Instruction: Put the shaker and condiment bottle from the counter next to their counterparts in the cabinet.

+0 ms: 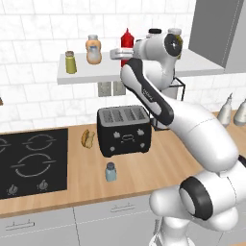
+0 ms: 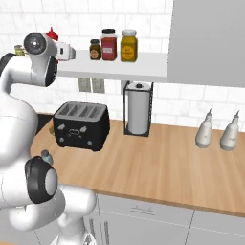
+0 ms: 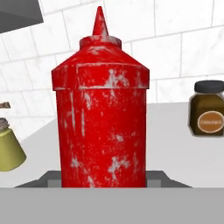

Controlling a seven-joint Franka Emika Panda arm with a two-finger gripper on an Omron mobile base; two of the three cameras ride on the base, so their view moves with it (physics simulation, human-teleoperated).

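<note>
Standing upright on the cabinet (image 1: 202,67) shelf board, the condiment bottle (image 3: 101,118) sits directly ahead of the hand camera, centred between the fingers and very close. The fingers (image 1: 119,54) are on either side of the bottle's lower body; whether they pinch the bottle or merely flank it cannot be told.

In the left base view the condiment bottle (image 1: 127,41) stands just beside the peach-orange bottle (image 1: 93,50), with the olive-green shaker (image 1: 70,62) further left on the same board. The hand view shows the olive-green shaker (image 3: 8,148) at its left edge.

A small dark jar (image 3: 208,109) carries a round orange label; its writing is too small to read. A dark-lidded red jar (image 2: 109,45) and a yellow jar (image 2: 128,46) stand beside it, labels likewise unreadable.

The shaker (image 1: 111,172) stands upright on the counter (image 1: 158,168), in front of the black toaster (image 1: 124,129), well apart from the fingers.
</note>
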